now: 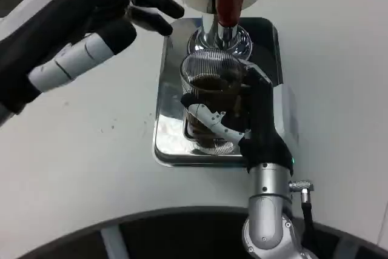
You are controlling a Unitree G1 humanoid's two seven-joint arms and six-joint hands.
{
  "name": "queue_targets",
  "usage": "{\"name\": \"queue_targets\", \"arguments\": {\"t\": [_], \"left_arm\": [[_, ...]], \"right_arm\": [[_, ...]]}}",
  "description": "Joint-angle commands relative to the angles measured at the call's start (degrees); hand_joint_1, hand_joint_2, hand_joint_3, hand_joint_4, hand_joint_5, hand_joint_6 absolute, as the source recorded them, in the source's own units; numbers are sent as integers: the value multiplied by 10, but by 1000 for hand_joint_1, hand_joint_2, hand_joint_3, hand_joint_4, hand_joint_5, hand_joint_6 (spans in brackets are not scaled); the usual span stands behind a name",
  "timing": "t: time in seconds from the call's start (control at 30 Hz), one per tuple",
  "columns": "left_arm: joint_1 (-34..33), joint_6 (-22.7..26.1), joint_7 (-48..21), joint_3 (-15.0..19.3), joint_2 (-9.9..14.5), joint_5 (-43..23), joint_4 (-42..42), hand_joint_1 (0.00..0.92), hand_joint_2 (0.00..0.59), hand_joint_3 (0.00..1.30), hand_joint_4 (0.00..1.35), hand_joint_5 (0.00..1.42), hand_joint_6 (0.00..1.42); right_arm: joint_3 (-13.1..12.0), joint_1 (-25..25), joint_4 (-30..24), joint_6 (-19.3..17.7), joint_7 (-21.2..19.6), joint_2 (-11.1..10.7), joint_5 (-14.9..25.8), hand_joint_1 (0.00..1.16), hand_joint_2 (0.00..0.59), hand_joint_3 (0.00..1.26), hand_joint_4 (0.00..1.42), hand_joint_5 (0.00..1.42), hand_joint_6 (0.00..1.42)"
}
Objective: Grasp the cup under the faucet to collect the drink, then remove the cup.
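On the white tabletop (91, 168) sits a shiny metal drip tray (165, 119), and over it is a clear ribbed cup (209, 71) holding dark brown drink. The cup is upright just in front of the dispenser's chrome base (218, 40), below the faucet, whose red lever handle (230, 1) hangs down above the cup's far rim. The right hand (242, 119) reaches in from the bottom of the head view on its silver forearm (270, 210) and grips the cup from the right side: its black palm presses against the cup's right wall, and its white and black fingers (209, 119) wrap across the near face of the glass, closed round it. The hand hides part of the cup's lower edge, so whether it is lifted off the tray at all cannot be told for sure. The left hand (130, 4) hovers at the upper left, above the tabletop and just left of the dispenser, its black fingers (154, 10) spread apart and pointing toward the machine, with nothing held in them; the fingertips lie near the dispenser's body, but contact cannot be made out. The left forearm (66, 65) slants down toward the picture's left edge.
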Motion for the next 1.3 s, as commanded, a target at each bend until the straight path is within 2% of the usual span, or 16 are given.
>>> {"name": "queue_targets", "arguments": {"t": [0.03,0.2,0.3,0.43,0.57,0.67,0.77,0.97,1.3], "left_arm": [[27,9,2,16,10,-14,-22,0,138,244,337,413,354],[44,9,2,24,13,-16,-28,0,139,254,347,417,356],[53,3,1,29,16,-14,-31,0,139,254,347,418,357],[62,0,0,34,17,-13,-33,0,140,255,347,419,358],[68,-1,2,37,16,-12,-34,0,140,255,356,428,360],[74,-2,4,38,15,-12,-36,0,140,255,360,429,361],[81,-5,3,37,14,-10,-36,0,140,255,361,430,361],[88,-8,9,43,13,-9,-33,0,141,255,362,430,362],[110,-23,14,51,14,-2,-24,0,141,255,362,430,364]], "right_arm": [[6,28,-2,14,-3,34,2,759,244,476,576,635,421],[7,31,-7,12,-13,34,-1,760,244,492,593,655,449],[7,34,-13,9,-20,31,-5,760,250,531,643,713,518],[6,42,-27,4,-27,26,-12,772,231,585,698,773,596],[6,49,-38,-1,-31,22,-18,793,229,607,726,800,623],[5,62,-54,-12,-37,18,-25,801,216,657,806,928,752],[4,71,-66,-17,-39,15,-32,820,207,699,844,993,852],[0,91,-96,-23,-32,6,-39,839,196,765,917,1091,979],[-5,132,-162,-24,1,-5,-35,850,187,826,985,1180,1094]]}}
